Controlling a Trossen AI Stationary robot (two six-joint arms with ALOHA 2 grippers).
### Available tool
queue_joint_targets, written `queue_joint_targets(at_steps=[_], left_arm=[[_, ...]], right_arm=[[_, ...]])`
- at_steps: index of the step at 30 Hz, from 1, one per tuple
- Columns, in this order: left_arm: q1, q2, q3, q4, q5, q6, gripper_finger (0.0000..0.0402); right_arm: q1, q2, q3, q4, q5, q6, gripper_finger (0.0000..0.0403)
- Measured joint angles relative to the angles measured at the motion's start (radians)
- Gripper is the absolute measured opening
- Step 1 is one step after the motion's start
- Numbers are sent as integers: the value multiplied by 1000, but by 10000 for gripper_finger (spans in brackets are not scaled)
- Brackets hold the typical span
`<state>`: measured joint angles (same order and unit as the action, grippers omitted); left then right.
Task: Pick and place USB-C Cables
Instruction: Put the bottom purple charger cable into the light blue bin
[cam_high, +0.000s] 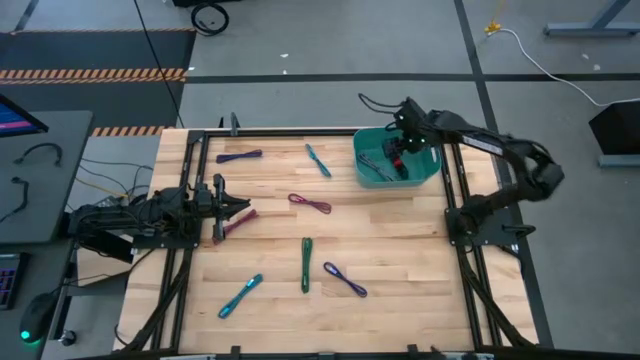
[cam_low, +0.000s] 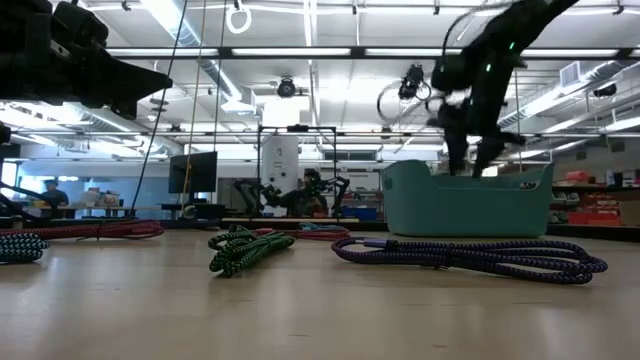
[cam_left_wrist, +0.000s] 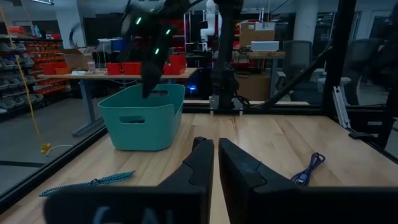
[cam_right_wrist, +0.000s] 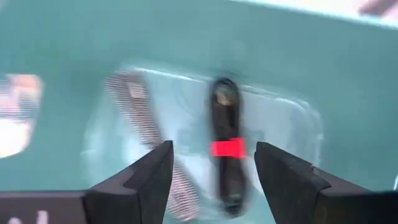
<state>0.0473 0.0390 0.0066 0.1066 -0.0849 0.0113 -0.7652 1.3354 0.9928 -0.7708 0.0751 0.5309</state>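
1. The light wooden desk (cam_high: 400, 250) carries seven loose cable bundles and a bin.
2. The teal plastic bin (cam_high: 372, 143) sits at the desk's far right. Inside lie a black cable bundle with a red tie (cam_right_wrist: 226, 149) and a grey braided cable bundle (cam_right_wrist: 144, 127), side by side on the floor of the bin.
3. The right gripper (cam_right_wrist: 211, 163) hangs over the bin, fingers spread wide and empty, with the black bundle straight below the gap.
4. The left gripper (cam_high: 246, 211) is held raised at the desk's left edge, fingers pressed together, its tip just beside the maroon cable bundle (cam_high: 236, 222).
5. Spread over the open desk, well apart:
   - the green cable bundle (cam_high: 306, 265)
   - two purple bundles (cam_high: 344, 279) (cam_high: 239, 156)
   - two teal bundles (cam_high: 240, 295) (cam_high: 318, 160)
   - a magenta-purple bundle (cam_high: 310, 203) near the middle.
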Motion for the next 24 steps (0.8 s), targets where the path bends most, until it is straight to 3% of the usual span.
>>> queue_joint_targets(at_steps=[3, 7, 14, 21, 24], left_arm=[[0, 0, 0, 0, 0, 0, 29], [0, 0, 0, 0, 0, 0, 35], [0, 0, 0, 0, 0, 0, 36], [0, 0, 0, 0, 0, 0, 28], [0, 0, 0, 0, 0, 0, 28]], right_arm=[[149, -102, 0, 0, -14, 39, 226], [447, -186, 0, 1, -14, 120, 213], [947, -146, 0, 36, 0, 302, 197], [1198, -11, 0, 172, -53, 508, 195], [1246, 63, 0, 227, -52, 489, 195]])
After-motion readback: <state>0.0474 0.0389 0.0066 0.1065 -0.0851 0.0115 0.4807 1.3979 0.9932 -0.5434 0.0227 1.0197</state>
